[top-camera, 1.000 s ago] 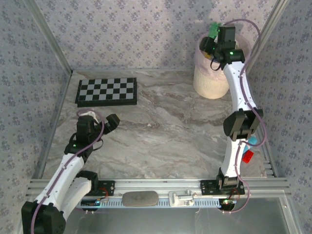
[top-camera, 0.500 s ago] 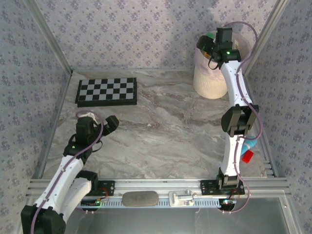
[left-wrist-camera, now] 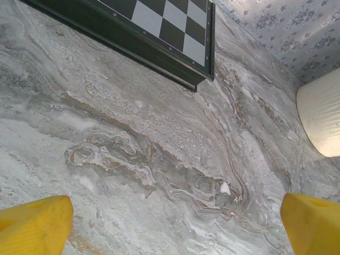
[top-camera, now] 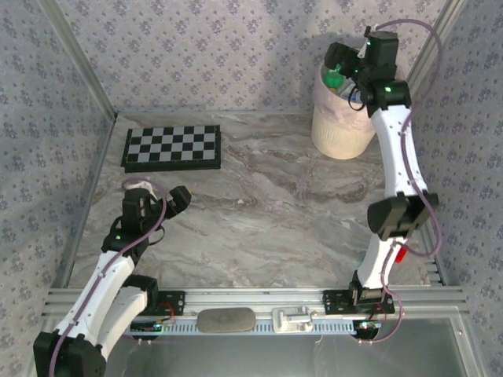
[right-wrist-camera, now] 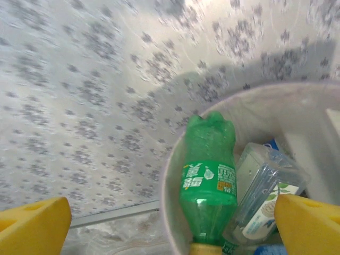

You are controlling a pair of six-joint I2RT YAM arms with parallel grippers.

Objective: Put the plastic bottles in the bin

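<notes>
1. While its jaws stand wide and empty, the right gripper (right-wrist-camera: 170, 227) hangs above the round cream-white bin (top-camera: 338, 135) (pink-lined).
2. A green plastic bottle (right-wrist-camera: 208, 164) and a clear plastic bottle (right-wrist-camera: 265, 186) lie inside.
3. Left gripper (left-wrist-camera: 172, 226): likewise wide, empty, over the marble table (left-wrist-camera: 159, 149).

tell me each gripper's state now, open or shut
Left gripper: open, empty, over the table.
Right gripper: open, empty, over the bin; a green bottle lies inside.
</notes>
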